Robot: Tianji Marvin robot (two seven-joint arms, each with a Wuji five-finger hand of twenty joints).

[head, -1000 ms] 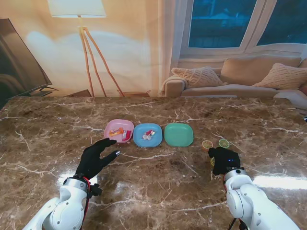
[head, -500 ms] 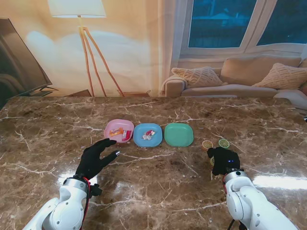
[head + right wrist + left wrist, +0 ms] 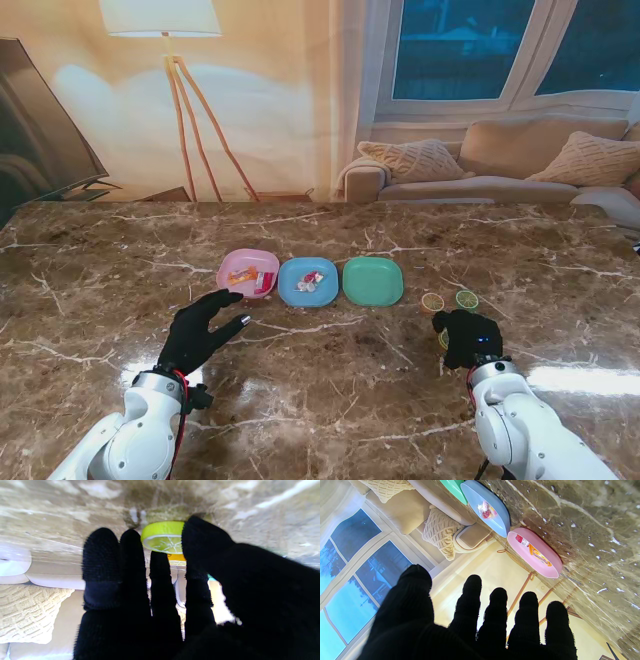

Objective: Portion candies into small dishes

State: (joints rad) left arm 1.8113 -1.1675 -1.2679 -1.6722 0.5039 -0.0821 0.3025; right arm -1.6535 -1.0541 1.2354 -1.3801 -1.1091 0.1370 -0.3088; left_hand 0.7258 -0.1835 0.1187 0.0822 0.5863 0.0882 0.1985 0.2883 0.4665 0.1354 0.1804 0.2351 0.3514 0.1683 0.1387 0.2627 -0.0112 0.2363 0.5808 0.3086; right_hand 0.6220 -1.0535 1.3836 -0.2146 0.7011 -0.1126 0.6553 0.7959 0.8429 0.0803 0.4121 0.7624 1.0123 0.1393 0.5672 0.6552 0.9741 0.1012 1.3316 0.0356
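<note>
Right hand, fingers closing round a lime-slice round candy, grasp unconfirmed | left hand splayed, holding nothing, over marble tabletop | two slice candies loose | pink and blue plastic dishes filled; green dish awaits.

A brown marble worktop with pale veins fills the near part of the stand's view, glossy enough to carry bright reflections. Beyond its far edge stands a floor lamp with a white shade on slanted wooden legs, casting warm light on the cream wall. At the far left a dark flat panel leans into view. To the right, a beige sofa holds two knitted cushions, one at each end, beneath a large white-framed window showing blue dusk outside.
</note>
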